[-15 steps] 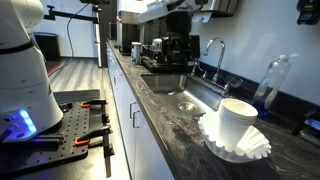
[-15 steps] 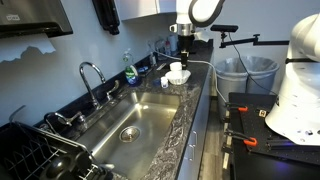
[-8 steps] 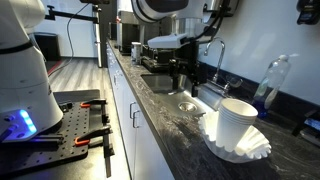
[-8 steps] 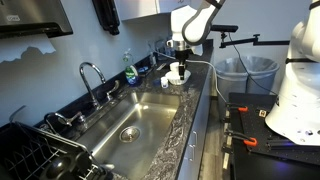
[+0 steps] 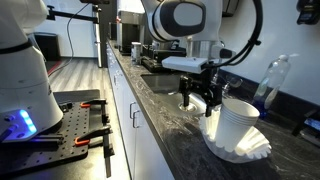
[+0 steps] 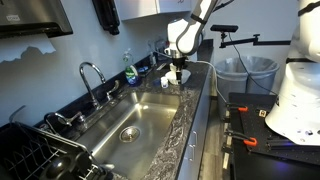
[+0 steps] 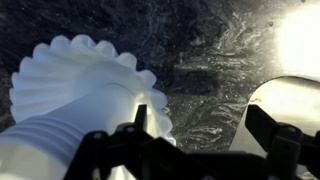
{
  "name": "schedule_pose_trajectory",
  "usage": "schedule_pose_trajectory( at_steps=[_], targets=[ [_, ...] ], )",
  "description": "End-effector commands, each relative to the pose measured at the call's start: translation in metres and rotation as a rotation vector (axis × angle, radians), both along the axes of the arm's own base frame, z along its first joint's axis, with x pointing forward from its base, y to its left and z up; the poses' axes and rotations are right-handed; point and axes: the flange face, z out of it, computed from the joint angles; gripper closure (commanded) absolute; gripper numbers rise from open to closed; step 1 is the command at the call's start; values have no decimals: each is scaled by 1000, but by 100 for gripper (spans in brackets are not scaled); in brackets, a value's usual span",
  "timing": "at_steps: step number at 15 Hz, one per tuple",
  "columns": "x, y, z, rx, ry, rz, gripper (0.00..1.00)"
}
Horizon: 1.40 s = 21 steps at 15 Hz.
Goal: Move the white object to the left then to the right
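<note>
you brought the gripper [image 5: 198, 98] down and across the table [image 5: 150, 135] within the last second. a second before, it was higher up, near the pile. half a second before, it hung a little lower. at this moment it stood low, just beside the pile [image 5: 238, 128], on the sink side of it.

the pile itself had not shifted across those frames. it stood where it had been, past the end of the sink, roughly midway between the front and back edges of the table, with the cups upright on the ruffled filters.

the gripper was spread wide with nothing in it. in the wrist view one of the fingers [image 7: 140, 122] lay over the ruffled rim, and the gap between the fingers was over bare table, so the pile was outside them rather than between. you could not tell from these views whether that finger touched the paper.

by my reading, the approach was nearly done and neither the leftward nor the rightward move had begun. the paper looked light, so a sideways push seemed likely to buckle the ruffles or tip the cups unless contact was low and slow.
</note>
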Motion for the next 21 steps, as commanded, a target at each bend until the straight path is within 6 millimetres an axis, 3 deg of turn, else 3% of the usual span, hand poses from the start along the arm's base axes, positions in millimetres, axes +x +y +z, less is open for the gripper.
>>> schedule_pose_trajectory(
  at_steps=[1, 8, 10, 16, 19, 21],
  targets=[
    [18, -15, -11, -6, -11, 33, 0],
    [32, -27, -24, -10, 3, 44, 0],
    [34, -23, -24, -11, 3, 51, 26],
    [37, -6, -16, -24, -16, 91, 73],
    [39, -2, -17, -23, -20, 102, 95],
    [39, 1, -17, -24, -22, 105, 100]
  ],
)
